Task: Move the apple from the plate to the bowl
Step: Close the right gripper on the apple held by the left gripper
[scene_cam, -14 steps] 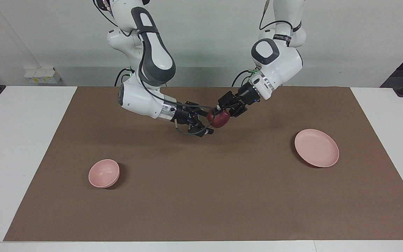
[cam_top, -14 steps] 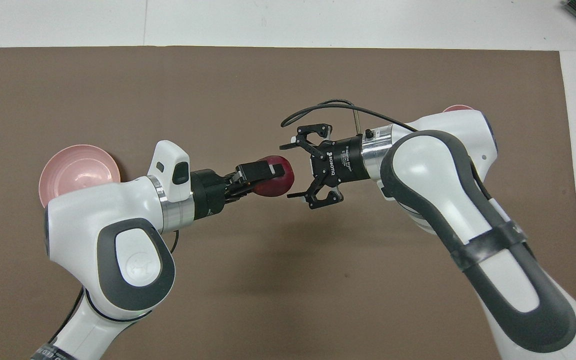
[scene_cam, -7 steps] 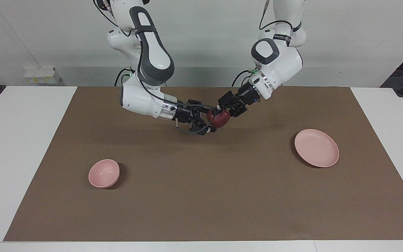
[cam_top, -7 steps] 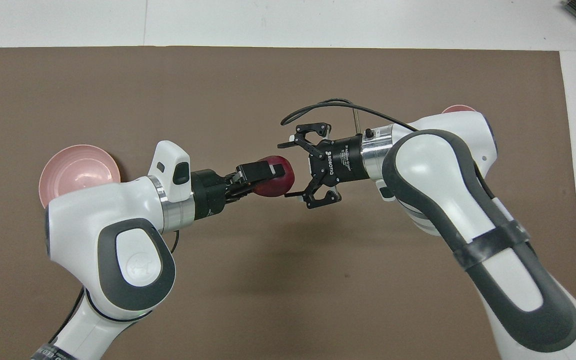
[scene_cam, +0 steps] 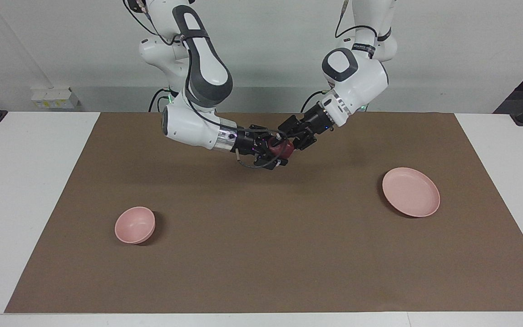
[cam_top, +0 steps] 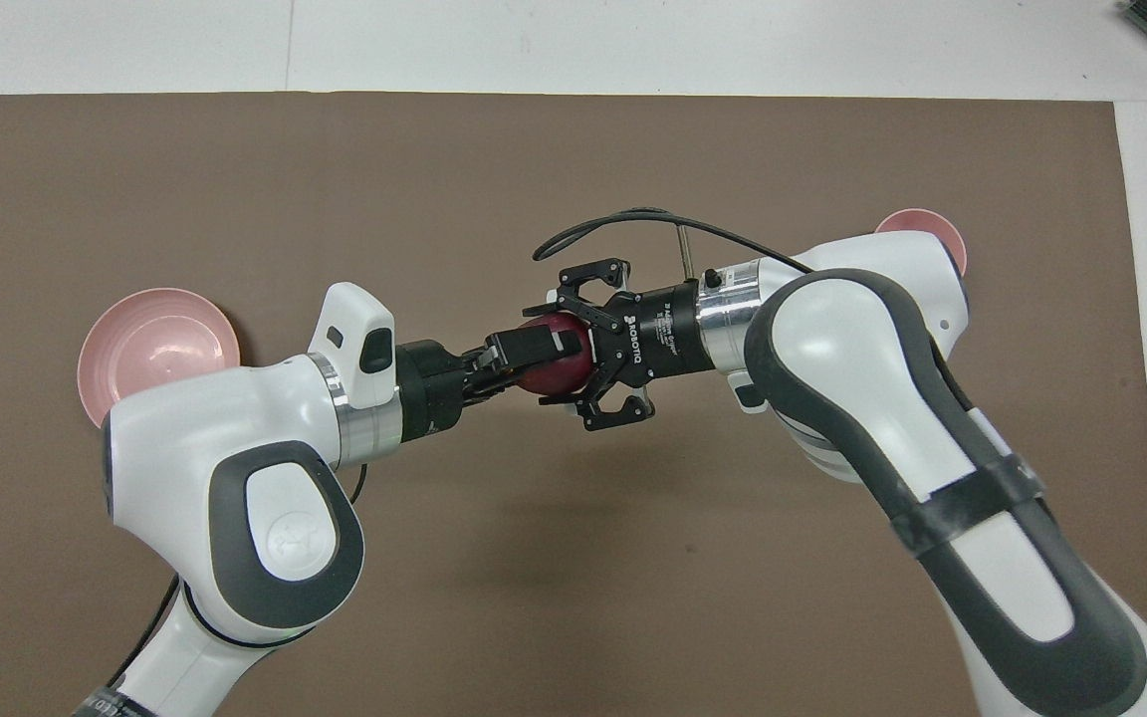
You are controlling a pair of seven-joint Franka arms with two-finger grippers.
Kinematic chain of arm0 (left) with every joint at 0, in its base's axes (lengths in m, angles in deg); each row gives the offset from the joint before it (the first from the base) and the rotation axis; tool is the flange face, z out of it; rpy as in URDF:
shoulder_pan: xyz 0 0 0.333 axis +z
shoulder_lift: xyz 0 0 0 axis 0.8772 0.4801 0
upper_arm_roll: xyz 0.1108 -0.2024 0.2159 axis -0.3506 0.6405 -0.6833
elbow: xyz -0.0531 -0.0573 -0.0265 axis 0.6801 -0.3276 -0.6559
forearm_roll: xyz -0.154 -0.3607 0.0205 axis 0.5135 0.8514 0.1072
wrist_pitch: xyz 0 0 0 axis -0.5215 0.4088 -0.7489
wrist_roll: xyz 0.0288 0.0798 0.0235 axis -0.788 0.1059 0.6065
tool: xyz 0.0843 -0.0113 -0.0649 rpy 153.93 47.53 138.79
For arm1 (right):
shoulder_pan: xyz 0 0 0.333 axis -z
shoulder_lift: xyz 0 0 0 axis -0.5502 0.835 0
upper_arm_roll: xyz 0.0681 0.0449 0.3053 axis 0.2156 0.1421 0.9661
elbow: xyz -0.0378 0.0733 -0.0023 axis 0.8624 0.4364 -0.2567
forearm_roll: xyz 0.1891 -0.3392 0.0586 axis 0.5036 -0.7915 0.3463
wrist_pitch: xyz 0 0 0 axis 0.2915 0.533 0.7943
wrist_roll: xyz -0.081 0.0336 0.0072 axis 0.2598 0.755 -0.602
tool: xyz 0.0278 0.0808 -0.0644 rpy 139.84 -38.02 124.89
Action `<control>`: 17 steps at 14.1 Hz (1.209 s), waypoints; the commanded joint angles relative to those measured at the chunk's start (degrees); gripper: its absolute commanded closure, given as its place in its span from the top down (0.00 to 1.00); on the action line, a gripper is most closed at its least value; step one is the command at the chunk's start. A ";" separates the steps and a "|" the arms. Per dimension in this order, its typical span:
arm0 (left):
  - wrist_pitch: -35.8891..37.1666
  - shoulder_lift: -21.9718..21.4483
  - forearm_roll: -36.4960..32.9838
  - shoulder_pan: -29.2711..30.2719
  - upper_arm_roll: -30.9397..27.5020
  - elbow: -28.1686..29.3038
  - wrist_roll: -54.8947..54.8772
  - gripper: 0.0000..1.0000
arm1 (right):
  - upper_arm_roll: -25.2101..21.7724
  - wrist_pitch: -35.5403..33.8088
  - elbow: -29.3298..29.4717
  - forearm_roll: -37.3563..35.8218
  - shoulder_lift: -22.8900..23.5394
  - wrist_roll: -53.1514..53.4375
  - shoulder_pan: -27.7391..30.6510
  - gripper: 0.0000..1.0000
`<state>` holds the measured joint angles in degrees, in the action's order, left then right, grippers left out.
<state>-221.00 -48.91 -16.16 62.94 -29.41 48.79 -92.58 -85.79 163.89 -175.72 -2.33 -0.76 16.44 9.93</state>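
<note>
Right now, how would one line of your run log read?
phase: handover above mat | apple: held by left tool, right tool closing around it | plate: empty | bowl: empty

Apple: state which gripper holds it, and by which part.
The left gripper is shut on the apple, top and bottom. The right gripper is closing around its sides, in mid-air over the mat.

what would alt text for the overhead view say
Two robot arms meet above the middle of a brown mat, the left gripper and right gripper both around a dark red apple in the air. A pink plate and bowl lie at the mat's two ends.
</note>
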 commanded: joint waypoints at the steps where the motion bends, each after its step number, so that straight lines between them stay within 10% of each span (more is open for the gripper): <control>1: -0.01 0.08 0.32 -1.20 0.19 -0.26 0.48 0.00 | 0.00 0.70 -0.26 1.91 -0.67 -2.53 0.25 0.00; 5: 0.08 0.08 0.32 -1.11 0.10 -0.35 0.48 0.05 | 0.00 0.88 -0.08 1.29 -0.67 -1.65 0.25 0.00; 8: 0.51 -0.10 0.32 -1.02 -0.07 -0.35 0.48 0.51 | 0.00 0.96 0.01 1.29 -0.59 -1.65 0.33 0.00; 9: 0.43 -0.10 -0.29 -1.02 -0.16 -0.35 0.39 0.82 | -0.08 1.14 0.01 1.20 -0.59 -1.56 0.25 0.00; 11: 0.60 -0.27 -4.41 -0.76 -0.16 -0.70 0.48 1.00 | -0.08 1.05 0.09 1.20 -0.59 -1.65 0.51 0.00; 17: 8.48 -1.85 -10.46 -0.32 -4.28 -0.17 0.48 1.00 | -0.70 1.66 0.80 -7.65 0.11 -3.67 2.17 0.00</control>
<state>-217.61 -49.24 -23.05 62.86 -30.80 48.28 -92.77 -86.69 164.84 -175.53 -6.25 -0.81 14.69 10.72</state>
